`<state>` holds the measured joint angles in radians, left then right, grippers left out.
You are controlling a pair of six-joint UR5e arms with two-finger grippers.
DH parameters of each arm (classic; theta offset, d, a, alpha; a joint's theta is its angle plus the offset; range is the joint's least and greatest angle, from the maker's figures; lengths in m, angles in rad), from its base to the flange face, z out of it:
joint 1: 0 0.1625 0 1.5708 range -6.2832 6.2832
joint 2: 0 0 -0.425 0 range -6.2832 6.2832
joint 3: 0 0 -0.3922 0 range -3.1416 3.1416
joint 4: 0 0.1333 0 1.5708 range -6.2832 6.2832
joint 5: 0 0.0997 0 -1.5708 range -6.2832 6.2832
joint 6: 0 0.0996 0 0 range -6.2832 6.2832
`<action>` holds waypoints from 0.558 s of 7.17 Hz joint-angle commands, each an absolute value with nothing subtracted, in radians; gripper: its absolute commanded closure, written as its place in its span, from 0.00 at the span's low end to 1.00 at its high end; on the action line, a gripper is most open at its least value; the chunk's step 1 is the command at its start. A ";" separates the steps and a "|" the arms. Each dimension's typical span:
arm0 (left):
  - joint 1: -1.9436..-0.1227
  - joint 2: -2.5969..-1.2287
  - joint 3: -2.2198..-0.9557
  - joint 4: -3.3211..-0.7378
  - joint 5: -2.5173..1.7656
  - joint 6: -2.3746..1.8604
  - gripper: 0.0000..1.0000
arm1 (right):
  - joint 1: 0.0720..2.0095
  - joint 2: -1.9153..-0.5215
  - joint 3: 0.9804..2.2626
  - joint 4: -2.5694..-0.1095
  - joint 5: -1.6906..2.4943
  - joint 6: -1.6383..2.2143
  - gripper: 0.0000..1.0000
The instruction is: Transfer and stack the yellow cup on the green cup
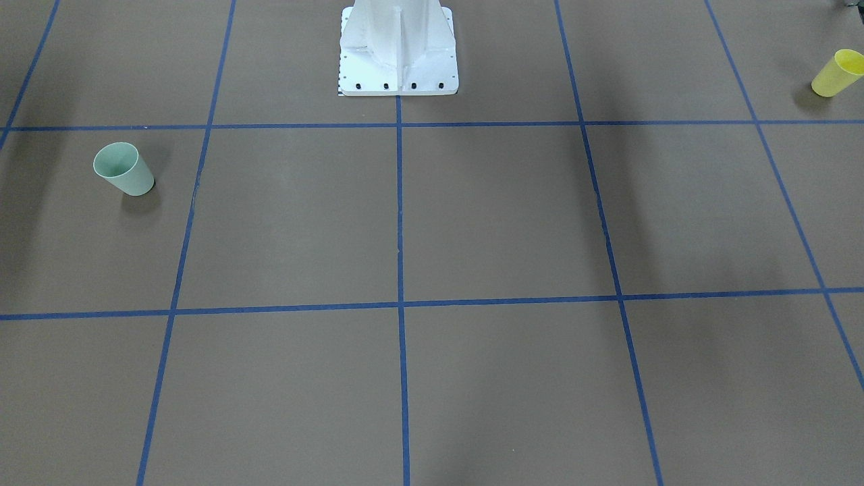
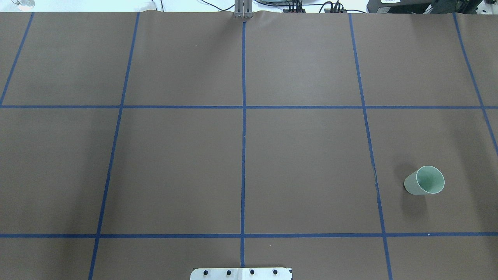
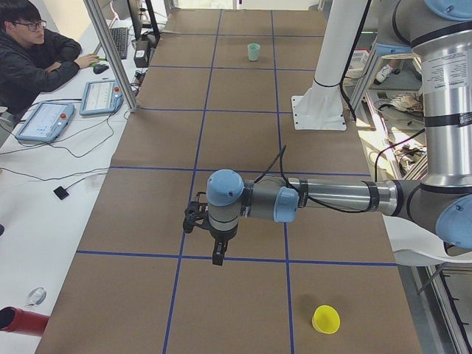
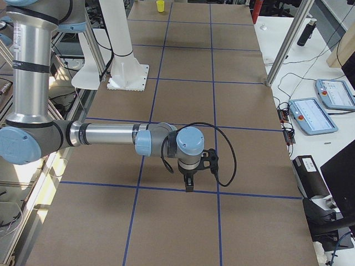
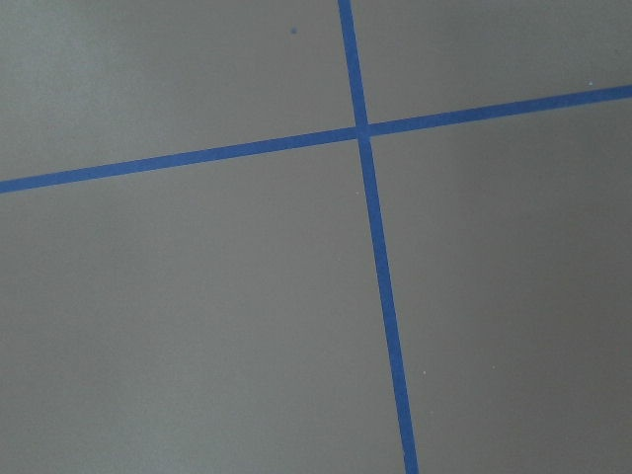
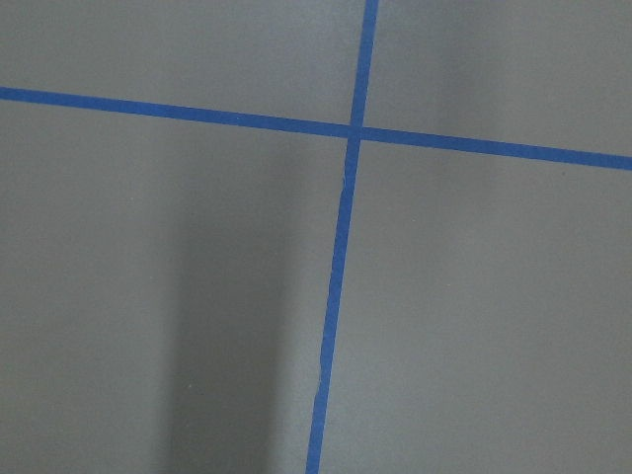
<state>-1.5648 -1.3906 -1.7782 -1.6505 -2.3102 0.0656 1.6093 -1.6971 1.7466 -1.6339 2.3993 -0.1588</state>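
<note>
The yellow cup stands upright, mouth up, on the brown table at the robot's left end; it also shows in the exterior left view and far off in the exterior right view. The green cup stands upright at the robot's right end, also in the overhead view and the exterior left view. My left gripper hangs above the table, away from the yellow cup. My right gripper hangs over a tape line. Both show only in the side views, so I cannot tell if they are open or shut.
The white robot pedestal stands at the table's robot-side edge. Blue tape lines divide the table into squares. An operator sits beside the table with control tablets. Metal frame posts stand along that side.
</note>
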 commanded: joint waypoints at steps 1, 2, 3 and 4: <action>-1.565 -1.400 -1.779 -1.649 -2.309 0.063 0.00 | 1.609 -1.700 1.744 -1.582 2.402 -0.160 0.00; -1.565 -1.402 -1.801 -1.649 -2.312 0.063 0.00 | 1.609 -1.704 1.744 -1.579 2.402 -0.158 0.00; -1.568 -1.402 -1.813 -1.649 -2.315 0.029 0.00 | 1.609 -1.704 1.744 -1.578 2.402 -0.158 0.00; -1.572 -1.402 -1.859 -1.629 -2.309 -0.124 0.00 | 1.609 -1.704 1.743 -1.578 2.402 -0.158 0.00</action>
<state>-1.5677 -1.4013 -1.8171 -1.6445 -2.3120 0.0044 1.6091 -1.7034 1.7438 -1.5809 2.4021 -0.1582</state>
